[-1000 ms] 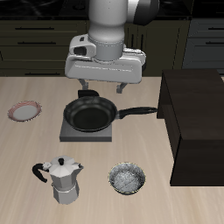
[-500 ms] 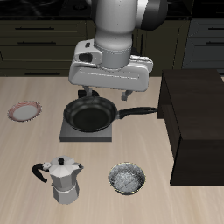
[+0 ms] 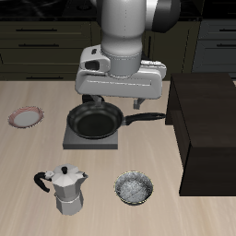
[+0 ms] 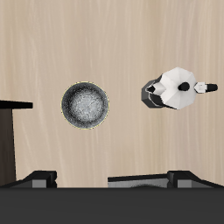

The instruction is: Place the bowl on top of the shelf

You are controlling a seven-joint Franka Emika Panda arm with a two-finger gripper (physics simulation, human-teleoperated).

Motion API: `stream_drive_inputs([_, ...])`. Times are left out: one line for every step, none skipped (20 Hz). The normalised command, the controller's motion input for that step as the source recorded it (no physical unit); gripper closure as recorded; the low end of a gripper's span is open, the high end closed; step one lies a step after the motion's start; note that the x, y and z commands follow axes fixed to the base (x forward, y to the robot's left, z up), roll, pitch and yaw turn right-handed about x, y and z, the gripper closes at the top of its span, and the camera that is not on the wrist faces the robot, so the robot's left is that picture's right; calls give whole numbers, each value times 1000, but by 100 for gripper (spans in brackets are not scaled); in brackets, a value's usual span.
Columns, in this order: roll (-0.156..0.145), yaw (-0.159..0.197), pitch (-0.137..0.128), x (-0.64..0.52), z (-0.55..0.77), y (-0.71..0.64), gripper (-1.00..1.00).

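Note:
The bowl [image 3: 135, 188], small, grey-white and speckled with a dark rim, stands on the table near its front edge, beside the shelf's front end. It also shows in the wrist view [image 4: 85, 104], empty and upright. The shelf [image 3: 207, 120] is a large dark brown cabinet with a flat, bare top; an edge of it shows in the wrist view [image 4: 7, 140]. My gripper [image 3: 114, 101] hangs open and empty above the frying pan, farther back than the bowl and well above it. Its fingertips [image 4: 42, 178] show at the edge of the wrist view.
A black frying pan [image 3: 95, 120] sits on a square grey-black burner plate [image 3: 92, 140], its handle pointing toward the shelf. A silver moka pot [image 3: 64, 189] stands near the front edge beside the bowl, also in the wrist view [image 4: 175, 90]. A pink-rimmed plate [image 3: 26, 117] lies at the far side.
My gripper has come lower and shifted a little toward the shelf and the table's front. It stays open. The bowl and the other things have not moved.

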Motion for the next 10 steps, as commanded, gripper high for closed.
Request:
stream_drive_inputs([59, 25, 6, 101, 3, 15, -100])
stream_drive_inputs([37, 0, 3, 90, -4, -5, -100])
stream_drive_inputs([65, 10, -23, 42, 56, -26, -100])
stream_drive_inputs([57, 12, 3, 158, 26, -53, -100])
stream_drive_inputs([58, 1, -11, 22, 121, -172, -100])
stream_drive_inputs([-56, 48, -41, 68, 101, -168, -100])
stream_drive_inputs([20, -21, -1, 66, 35, 1, -100])
stream_drive_inputs([60, 30, -24, 96, 123, -60, -100])
stream_drive_inputs([17, 2, -22, 156, 71, -14, -100])
stream_drive_inputs([20, 30, -24, 140, 77, -113, -100])
